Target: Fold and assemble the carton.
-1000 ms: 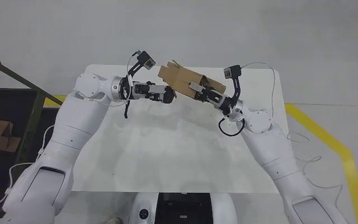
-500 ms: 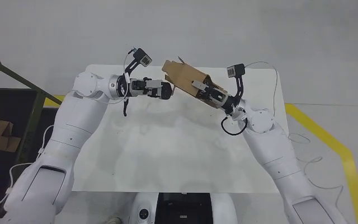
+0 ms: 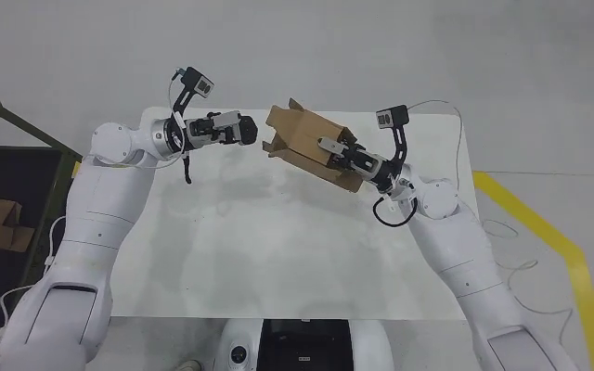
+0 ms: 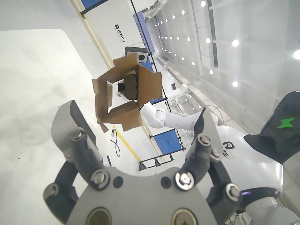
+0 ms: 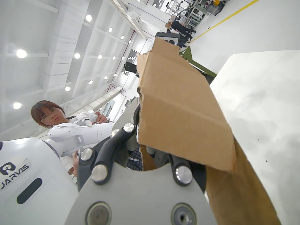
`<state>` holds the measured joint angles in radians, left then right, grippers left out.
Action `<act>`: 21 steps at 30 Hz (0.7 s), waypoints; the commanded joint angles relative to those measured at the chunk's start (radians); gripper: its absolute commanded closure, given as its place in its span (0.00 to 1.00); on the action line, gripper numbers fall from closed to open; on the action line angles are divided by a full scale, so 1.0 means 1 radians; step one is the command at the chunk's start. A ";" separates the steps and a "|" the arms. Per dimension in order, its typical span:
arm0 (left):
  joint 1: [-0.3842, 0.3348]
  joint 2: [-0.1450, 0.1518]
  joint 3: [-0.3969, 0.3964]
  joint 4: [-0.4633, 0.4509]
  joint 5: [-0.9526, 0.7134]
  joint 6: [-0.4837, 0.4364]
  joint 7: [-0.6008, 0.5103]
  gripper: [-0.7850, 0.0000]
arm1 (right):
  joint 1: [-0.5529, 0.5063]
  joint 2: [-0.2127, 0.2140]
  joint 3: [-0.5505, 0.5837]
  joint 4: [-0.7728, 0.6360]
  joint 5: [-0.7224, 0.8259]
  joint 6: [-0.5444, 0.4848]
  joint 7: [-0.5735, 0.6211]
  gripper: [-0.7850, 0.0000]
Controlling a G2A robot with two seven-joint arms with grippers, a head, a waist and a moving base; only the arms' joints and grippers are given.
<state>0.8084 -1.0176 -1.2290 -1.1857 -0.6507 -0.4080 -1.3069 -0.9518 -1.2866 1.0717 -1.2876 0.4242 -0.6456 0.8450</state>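
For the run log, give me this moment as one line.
carton: open tube, held above table | right hand: shut on carton | left hand: open, empty, apart from carton

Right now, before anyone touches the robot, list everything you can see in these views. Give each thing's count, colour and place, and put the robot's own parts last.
carton: one, brown, held in the air above the far part of the table, end flaps open
table: one, white, under both arms
floor line: one, yellow, on the grey floor off the table's right side
rack: one, dark, on the floor off the table's left side
left pincer: one, black fingers, open, above the table's far left, apart from the carton
right pincer: one, black fingers, shut on the carton's wall
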 commanded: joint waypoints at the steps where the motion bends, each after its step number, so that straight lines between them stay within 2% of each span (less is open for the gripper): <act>1: 0.001 -0.002 0.012 0.000 0.005 0.013 0.000 0.00 | -0.002 0.000 -0.002 -0.009 0.005 0.001 0.006 1.00; 8: -0.008 -0.015 0.045 0.005 -0.055 0.032 -0.040 0.00 | -0.008 -0.002 -0.012 -0.031 0.002 0.008 0.011 1.00; 21: -0.032 -0.025 0.052 0.013 -0.137 0.048 -0.121 0.00 | -0.008 -0.010 -0.047 -0.038 0.005 0.012 0.018 1.00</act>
<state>0.7779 -1.0422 -1.1786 -1.1711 -0.7859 -0.3619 -1.4244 -0.9597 -1.2962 1.0276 -1.3250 0.4260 -0.6327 0.8612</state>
